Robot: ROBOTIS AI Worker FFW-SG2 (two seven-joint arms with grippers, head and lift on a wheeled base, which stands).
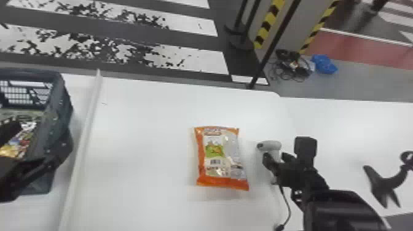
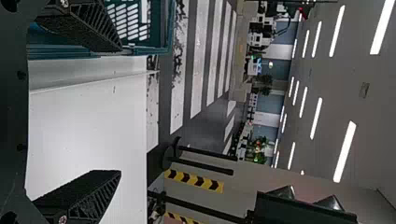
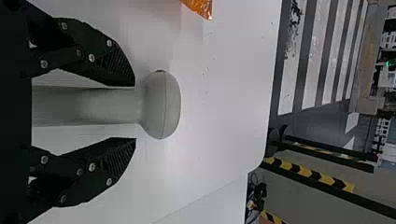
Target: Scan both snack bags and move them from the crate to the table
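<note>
In the head view, my left gripper (image 1: 30, 142) is at the near side of the dark crate (image 1: 58, 123), a colourful snack bag (image 1: 23, 139) partly visible inside. The left wrist view shows the left gripper (image 2: 119, 111) open, nothing between its fingers, one finger by the crate (image 2: 135, 50). An orange snack bag (image 1: 218, 156) lies flat on the table (image 1: 147, 138), barcode up. Right of it, my right gripper (image 1: 276, 156) is at the grey scanner (image 1: 271, 145). Seen from the right wrist, the gripper (image 3: 135, 112) stands open around the handle of the scanner (image 3: 161, 105).
A raised white strip (image 1: 84, 135) runs along the table between crate and orange bag. A cable (image 1: 287, 199) trails from the scanner to the near edge. A black stand (image 1: 384, 182) is at the far right. Posts stand on the floor beyond the table.
</note>
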